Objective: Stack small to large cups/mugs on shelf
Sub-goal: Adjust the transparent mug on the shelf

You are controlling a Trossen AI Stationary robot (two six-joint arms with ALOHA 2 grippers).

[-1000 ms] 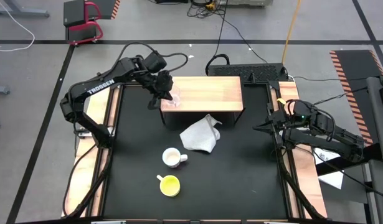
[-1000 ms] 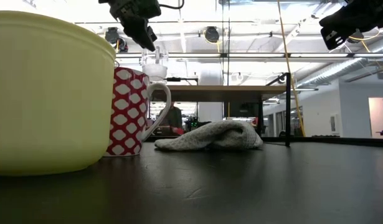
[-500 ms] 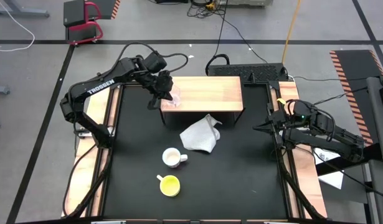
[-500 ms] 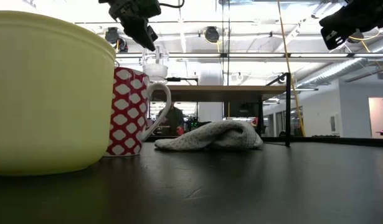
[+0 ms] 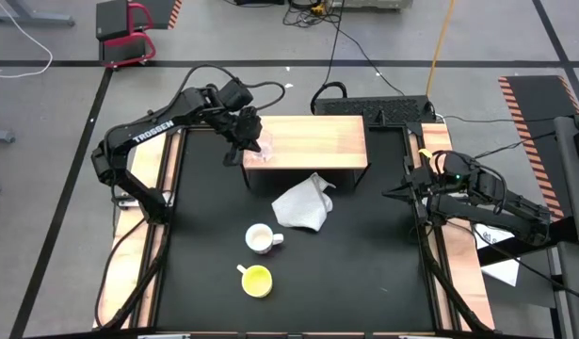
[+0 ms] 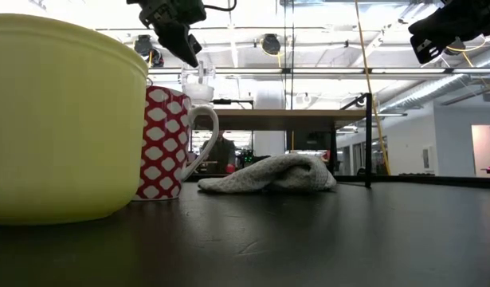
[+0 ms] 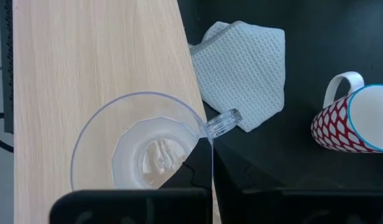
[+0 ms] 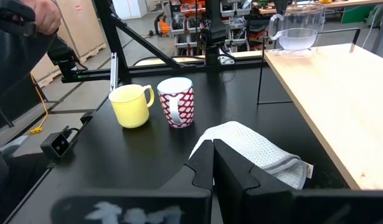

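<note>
The clear glass cup [image 7: 141,149] stands upright at the near left corner of the light-wood shelf [image 5: 317,141]; it also shows in the right wrist view [image 8: 297,31]. My left gripper [image 5: 246,147] is over it, shut on its wall. The white mug with red pattern [image 5: 261,238] and the yellow cup [image 5: 256,280] stand on their bases on the black tabletop nearer the front. My right gripper [image 5: 387,193] waits shut and empty at the table's right edge. My left gripper pinches the glass cup's wall at the rim [image 7: 211,163], right beside the handle [image 7: 223,121], with one finger inside the cup and one outside. The fingers come from above, slanting down. The cup stays upright; its base seems to rest on the shelf top.
A grey-white cloth [image 5: 303,205] lies crumpled on the tabletop just in front of the shelf, between the shelf and the mug. A person's hand and dark sleeve [image 8: 29,37] show beyond the table's front side. A black power strip [image 5: 374,105] lies behind the shelf.
</note>
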